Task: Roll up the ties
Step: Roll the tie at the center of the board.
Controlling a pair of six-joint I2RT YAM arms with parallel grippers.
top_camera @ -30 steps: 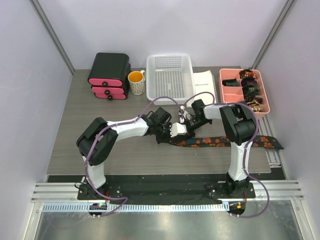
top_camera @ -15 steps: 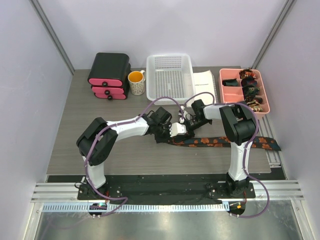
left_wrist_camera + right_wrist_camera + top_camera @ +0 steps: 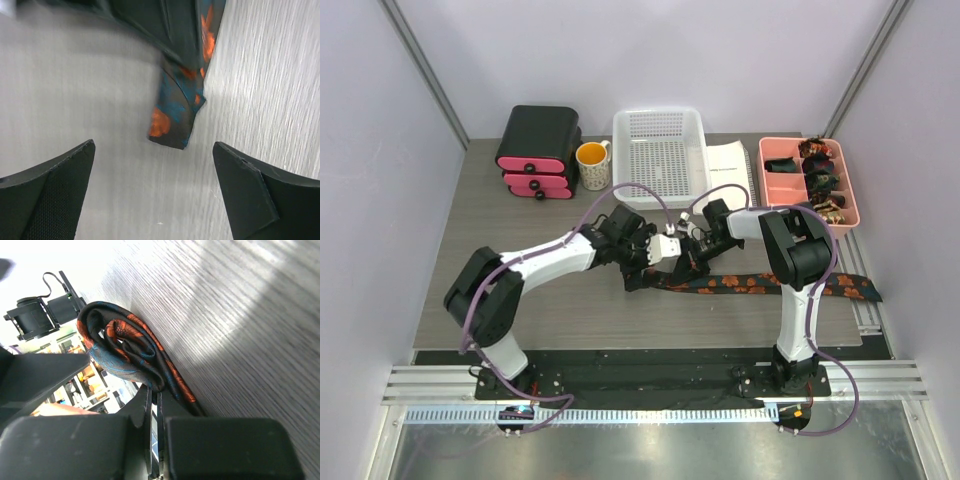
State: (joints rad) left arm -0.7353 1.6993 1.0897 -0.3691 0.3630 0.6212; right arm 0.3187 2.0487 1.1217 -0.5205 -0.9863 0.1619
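A dark tie (image 3: pixel 760 285) with orange blotches lies in a strip across the table, its left end gathered into a loose coil (image 3: pixel 122 347). My right gripper (image 3: pixel 153 390) is shut on that coil's lower folds, and in the top view it (image 3: pixel 693 260) sits at the strip's left end. My left gripper (image 3: pixel 655 265) hovers just left of it, jaws wide open. In the left wrist view the tie's end (image 3: pixel 172 125) hangs ahead of the open gripper (image 3: pixel 152 145), untouched by either black finger (image 3: pixel 55 195). Several rolled ties (image 3: pixel 820 180) sit in the pink tray (image 3: pixel 775 185).
A white mesh basket (image 3: pixel 660 150) stands at the back centre, with a yellow mug (image 3: pixel 592 165) and a black-and-pink drawer box (image 3: pixel 538 150) to its left. A white sheet (image 3: pixel 725 165) lies between basket and tray. A metal rail (image 3: pixel 865 300) runs along the table's right edge.
My left gripper has opened and let go of the tie's end, and its arm has swung back to the left. The right gripper has stayed shut on the coil.
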